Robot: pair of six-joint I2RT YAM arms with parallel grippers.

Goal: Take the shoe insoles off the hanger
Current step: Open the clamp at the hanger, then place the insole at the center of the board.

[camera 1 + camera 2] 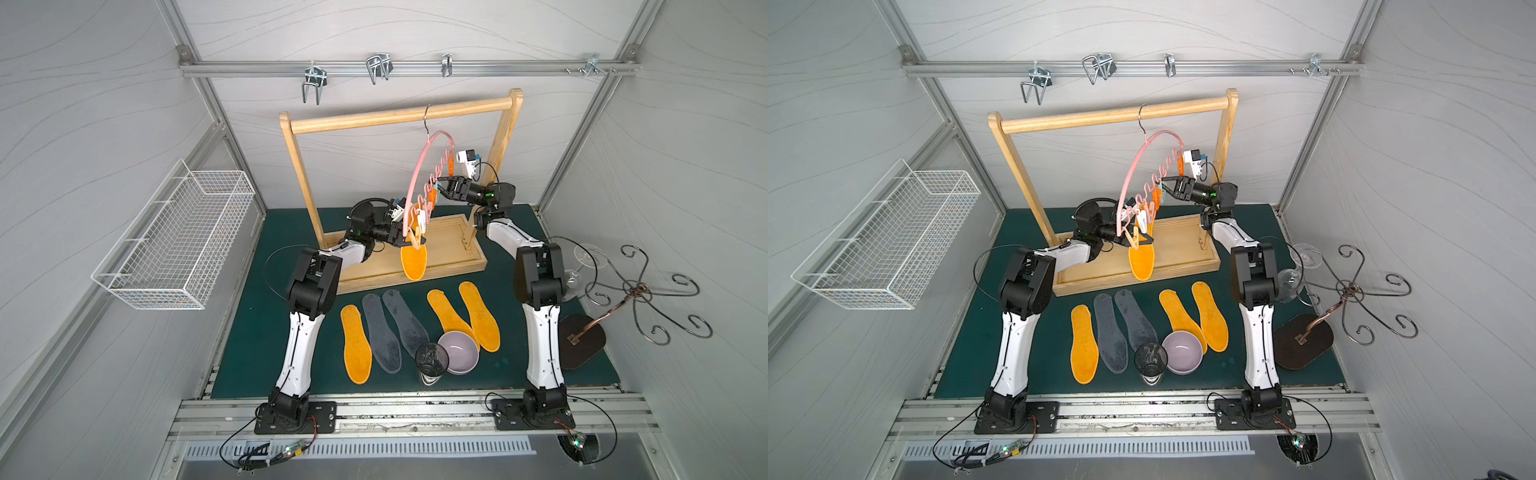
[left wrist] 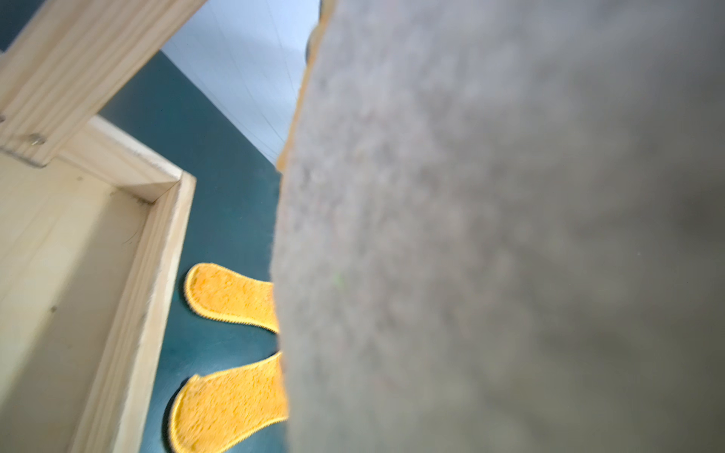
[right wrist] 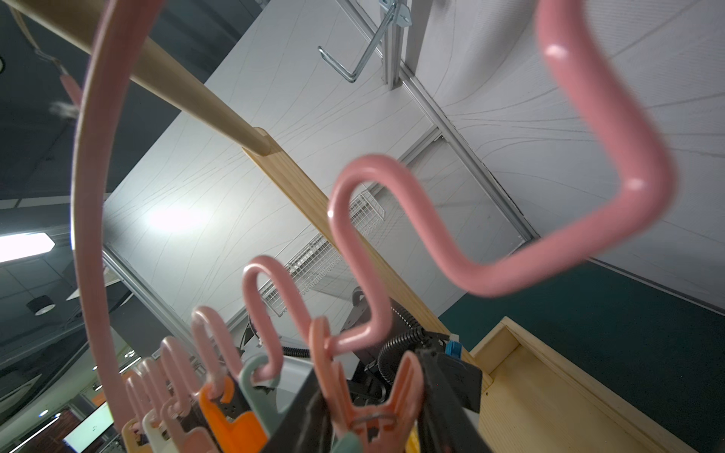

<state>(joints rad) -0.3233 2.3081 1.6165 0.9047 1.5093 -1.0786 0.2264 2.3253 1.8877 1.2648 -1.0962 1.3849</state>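
Four orange insoles (image 1: 355, 345), two grey insoles (image 1: 380, 332), one hanger (image 1: 415, 178).

the wooden rack (image 1: 399, 114) walls the back of the mat (image 1: 257, 332); inside its frame the pink hanger (image 1: 416, 176) slants across the opening, pins crowded along its wavy bar. the right gripper (image 1: 439, 188) sits among them, opening around a pink clothespin (image 3: 368, 408); the left gripper (image 1: 411, 240) pinches the hanging insole (image 1: 413, 262), which screens the rack's front edge. a row of insoles (image 1: 355, 345), a bowl (image 1: 459, 349) and a dark glass (image 1: 432, 359) fill the middle. bare mat lies open at the left edge; a curled wire stand (image 1: 640, 291) crowds the right edge.
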